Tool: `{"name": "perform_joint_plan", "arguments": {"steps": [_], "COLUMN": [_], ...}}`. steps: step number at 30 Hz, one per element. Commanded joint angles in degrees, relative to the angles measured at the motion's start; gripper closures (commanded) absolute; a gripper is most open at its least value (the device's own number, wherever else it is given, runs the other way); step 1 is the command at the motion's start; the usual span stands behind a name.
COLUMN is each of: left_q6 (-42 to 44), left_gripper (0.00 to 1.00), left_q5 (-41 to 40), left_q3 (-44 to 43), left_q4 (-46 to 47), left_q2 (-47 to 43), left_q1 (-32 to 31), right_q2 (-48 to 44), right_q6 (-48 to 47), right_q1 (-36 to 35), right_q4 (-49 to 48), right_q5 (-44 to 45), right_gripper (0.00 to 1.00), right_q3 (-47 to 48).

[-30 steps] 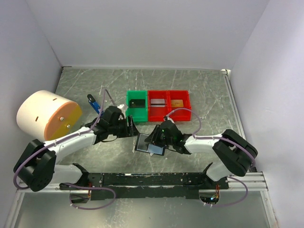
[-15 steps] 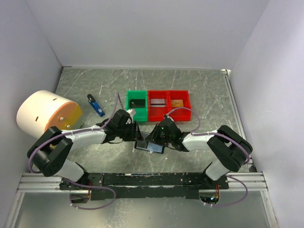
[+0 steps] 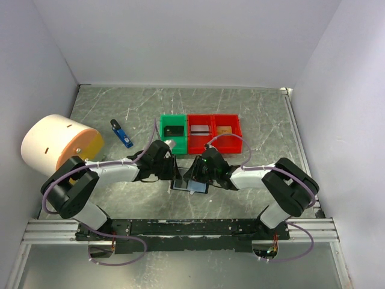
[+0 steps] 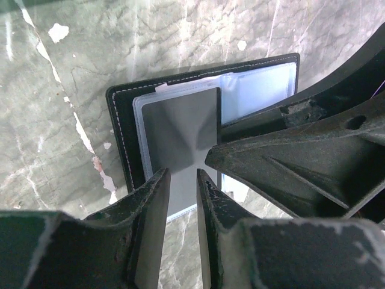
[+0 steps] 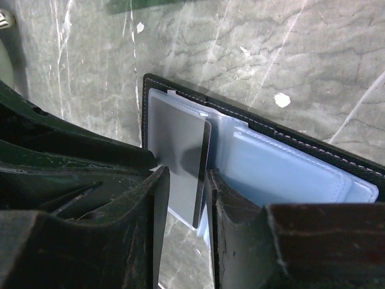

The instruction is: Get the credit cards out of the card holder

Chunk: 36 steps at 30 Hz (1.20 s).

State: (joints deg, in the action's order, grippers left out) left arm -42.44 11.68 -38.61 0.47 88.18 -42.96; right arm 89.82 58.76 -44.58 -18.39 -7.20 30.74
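Observation:
The black card holder (image 3: 189,185) lies open on the table between my two grippers, its pale blue sleeves up. A grey credit card (image 4: 180,129) sits in the left sleeve, and in the right wrist view this card (image 5: 177,141) shows a dark edge. My left gripper (image 4: 182,180) hovers over the card's near end, open by a narrow gap with nothing between the fingers. My right gripper (image 5: 187,180) is open too. One of its fingers (image 5: 240,211) rests on the blue sleeves (image 5: 289,174), beside the card's edge. In the top view the left gripper (image 3: 175,175) and right gripper (image 3: 196,175) meet nose to nose.
Behind the card holder stand a green bin (image 3: 163,133) with a black card (image 3: 175,129) and two red bins (image 3: 214,144) with a silver card (image 3: 200,128) and a gold card (image 3: 225,130). A blue stick (image 3: 122,135) and a large cream cylinder (image 3: 54,144) lie at the left.
My left gripper has swung right to the card holder and its jaws have narrowed. The right gripper has barely moved.

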Motion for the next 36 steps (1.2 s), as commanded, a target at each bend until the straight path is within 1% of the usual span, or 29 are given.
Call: {"name": "perform_joint_plan", "arguments": {"steps": [1, 6, 10, 14, 16, 20, 23, 31, 32, 34, 36], "left_q6": [0.2, 0.3, -0.1, 0.1, 0.1, 0.9, 1.2, 1.8, 1.8, 1.7, 1.7], "left_gripper": [0.64, 0.66, 0.66, 0.62, 0.61, 0.64, 0.67, 0.69, 0.7, 0.7, 0.7], "left_q5": [-2.7, -4.3, -6.0, -5.8, -4.9, -2.8, -4.5, -6.5, -6.5, -6.6, -6.8], "left_q3": [-0.6, -1.4, -1.5, 1.1, 1.9, 0.1, -1.3, -2.6, -2.6, -2.5, -2.6], "left_q4": [0.1, -2.3, -3.5, 0.2, 1.9, 1.5, -1.0, -4.3, -4.4, -4.4, -4.8], "left_q2": [-1.7, -0.6, -2.0, -4.8, -4.5, -0.7, 1.0, 1.3, 1.2, 1.3, 1.3], "left_q1": [-0.4, -0.5, -0.5, -0.5, -0.5, -0.7, -1.5, -1.8, -1.8, -1.8, -1.8], "right_q2": [-0.5, 0.6, 1.1, -0.3, -0.4, 0.0, 0.0, -1.3, -1.4, -1.5, -1.2], "right_q6": [-2.7, -0.9, -0.3, -0.3, -0.5, -0.4, 0.4, 1.6, 1.8, 1.9, 2.2], "right_q1": [0.7, 1.6, 2.0, 2.6, 2.9, 3.1, 3.4, 3.9, 3.9, 4.1, 4.3], "right_q4": [5.7, -0.4, 1.3, 1.7, 1.6, 0.5, -1.6, -4.3, -4.6, -5.5, -6.3], "right_q5": [2.1, -1.8, -0.9, -0.2, -0.7, -2.1, -3.5, -4.8, -4.9, -5.2, -5.9], "right_gripper": [0.69, 0.75, 0.74, 0.74, 0.74, 0.74, 0.74, 0.76, 0.77, 0.82, 0.84], "right_q3": [-0.7, -2.9, -2.6, -3.2, -3.3, -3.4, -4.4, -5.5, -5.7, -6.0, -6.3]}}
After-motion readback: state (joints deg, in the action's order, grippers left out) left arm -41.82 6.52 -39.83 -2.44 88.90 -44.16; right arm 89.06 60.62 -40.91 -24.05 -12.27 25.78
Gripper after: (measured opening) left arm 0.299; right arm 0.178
